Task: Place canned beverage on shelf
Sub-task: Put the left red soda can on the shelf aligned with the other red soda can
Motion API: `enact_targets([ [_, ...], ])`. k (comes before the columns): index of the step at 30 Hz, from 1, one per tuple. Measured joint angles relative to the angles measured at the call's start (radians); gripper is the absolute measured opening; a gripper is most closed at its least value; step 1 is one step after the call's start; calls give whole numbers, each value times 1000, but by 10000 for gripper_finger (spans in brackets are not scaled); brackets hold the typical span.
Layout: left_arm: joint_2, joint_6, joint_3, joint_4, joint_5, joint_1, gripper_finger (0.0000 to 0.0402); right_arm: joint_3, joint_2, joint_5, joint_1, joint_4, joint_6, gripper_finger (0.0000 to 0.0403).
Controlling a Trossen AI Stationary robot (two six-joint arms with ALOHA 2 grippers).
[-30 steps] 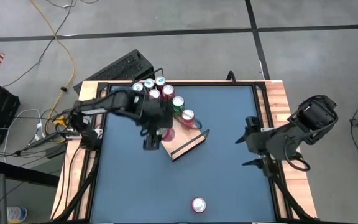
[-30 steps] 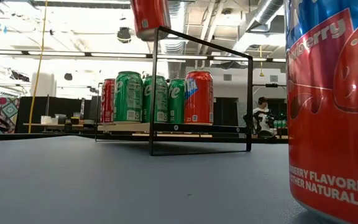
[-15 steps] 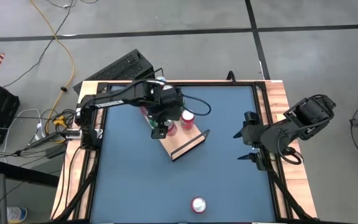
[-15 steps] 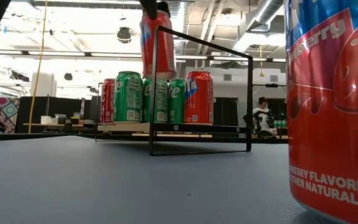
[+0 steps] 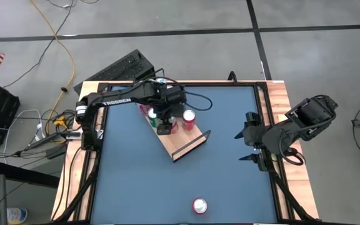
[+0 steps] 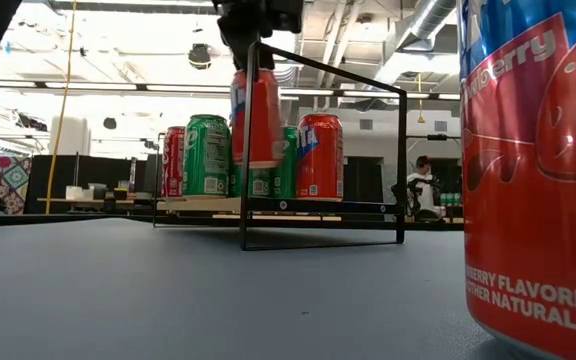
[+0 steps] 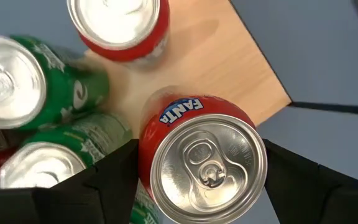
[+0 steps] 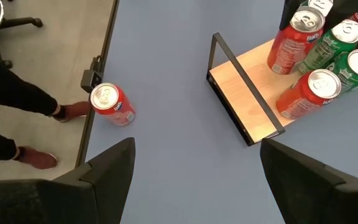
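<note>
Fanta can [image 7: 204, 163], red, hangs upright in the left gripper [image 5: 164, 127], clamped between its fingers above the shelf [image 5: 187, 142] beside the standing cans [image 6: 206, 155]; its base is visible. Right gripper [image 5: 247, 145] waits wide, holding nothing, near the table's right edge.

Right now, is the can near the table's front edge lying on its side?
No, that can stands upright on the blue table, its round top facing up.

Glossy metal cans [image 7: 202, 163] stand on a pale matt wood shelf [image 8: 253, 93], apparently smooth.
</note>
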Motion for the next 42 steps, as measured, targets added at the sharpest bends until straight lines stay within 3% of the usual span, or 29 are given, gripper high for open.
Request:
enact_targets([
  [16,0,0,-78,118,33,3,271,0,0,2,0,0,-1,329],
  [42,51,32,-80,111,57,26,271,0,0,2,0,0,-4,329],
])
